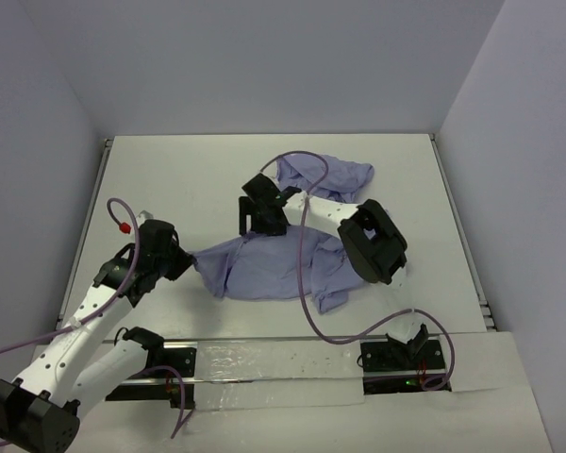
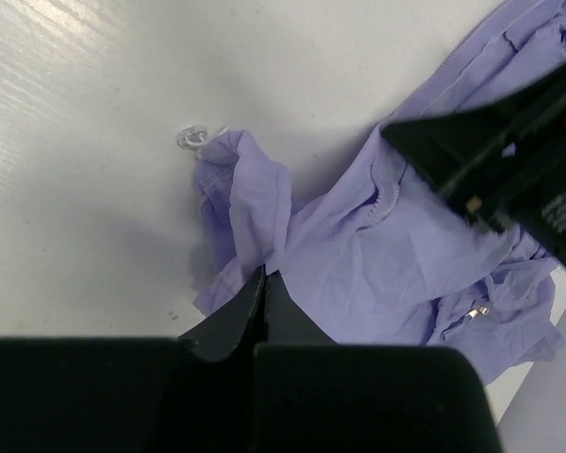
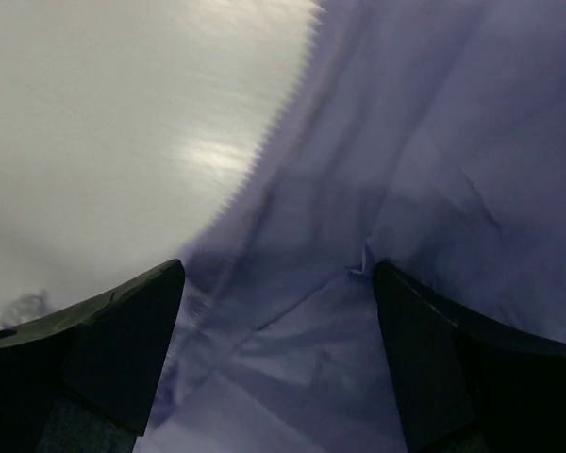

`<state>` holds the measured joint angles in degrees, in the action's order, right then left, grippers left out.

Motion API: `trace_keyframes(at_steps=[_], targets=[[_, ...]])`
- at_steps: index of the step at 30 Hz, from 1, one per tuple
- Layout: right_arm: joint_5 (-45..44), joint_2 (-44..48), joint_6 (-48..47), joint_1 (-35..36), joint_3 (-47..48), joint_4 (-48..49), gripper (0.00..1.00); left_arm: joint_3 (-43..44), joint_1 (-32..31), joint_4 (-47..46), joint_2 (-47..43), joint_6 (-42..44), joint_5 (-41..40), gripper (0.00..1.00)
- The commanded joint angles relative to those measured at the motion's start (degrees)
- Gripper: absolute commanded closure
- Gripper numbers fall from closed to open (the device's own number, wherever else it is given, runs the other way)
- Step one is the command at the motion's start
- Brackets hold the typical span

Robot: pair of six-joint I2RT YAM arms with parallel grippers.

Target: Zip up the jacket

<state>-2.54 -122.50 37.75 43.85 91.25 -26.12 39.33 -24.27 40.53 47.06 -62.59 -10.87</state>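
The lavender jacket [image 1: 292, 255] lies crumpled on the white table, from mid-table up to the back right. My left gripper [image 1: 191, 260] is shut on the jacket's left edge; in the left wrist view its jaws [image 2: 264, 276] meet with the fabric [image 2: 377, 255] pinched at their tips. My right gripper [image 1: 262, 225] hangs over the jacket's top middle with its jaws wide apart. In the right wrist view its fingers [image 3: 123, 330] straddle the fabric [image 3: 406, 142] beside the zipper teeth [image 3: 274, 142], holding nothing.
The white table [image 1: 170, 179] has raised rails along its sides. Purple cables [image 1: 307, 274] loop over the jacket from the right arm. A small clear cord end [image 2: 193, 138] lies on the table by the jacket's left tip.
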Motion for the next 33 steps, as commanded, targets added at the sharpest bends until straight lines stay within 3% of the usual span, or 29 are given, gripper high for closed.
trace_keyframes(at_steps=[1, 11, 19, 30, 32, 33], targets=[[-5.4, 8.6, 4.1, -0.3, -8.9, 2.6, 0.08, -0.4, 0.3, -1.6, -0.5, -0.2, -0.2, 1.00], [-9.7, 5.6, 1.5, -0.3, 1.9, -0.9, 0.18, -2.3, 0.3, -2.9, -1.6, -0.4, 2.0, 1.00], [-12.5, -6.5, -0.1, -0.8, 16.7, -8.7, 0.28, -1.9, 0.3, -2.1, -2.7, -0.5, 1.7, 1.00], [-12.5, -8.7, 1.5, -0.9, 14.6, -7.6, 0.31, -2.1, 0.3, -1.6, -3.3, -0.4, 1.3, 1.00], [-12.1, -9.3, 1.3, -0.9, 15.1, -7.7, 0.41, -2.2, 0.3, -1.8, -3.3, -0.4, 1.5, 1.00], [-11.8, -9.8, 1.1, -0.9, 15.6, -7.9, 0.66, -2.2, 0.3, -1.7, -3.3, -0.4, 1.4, 1.00]])
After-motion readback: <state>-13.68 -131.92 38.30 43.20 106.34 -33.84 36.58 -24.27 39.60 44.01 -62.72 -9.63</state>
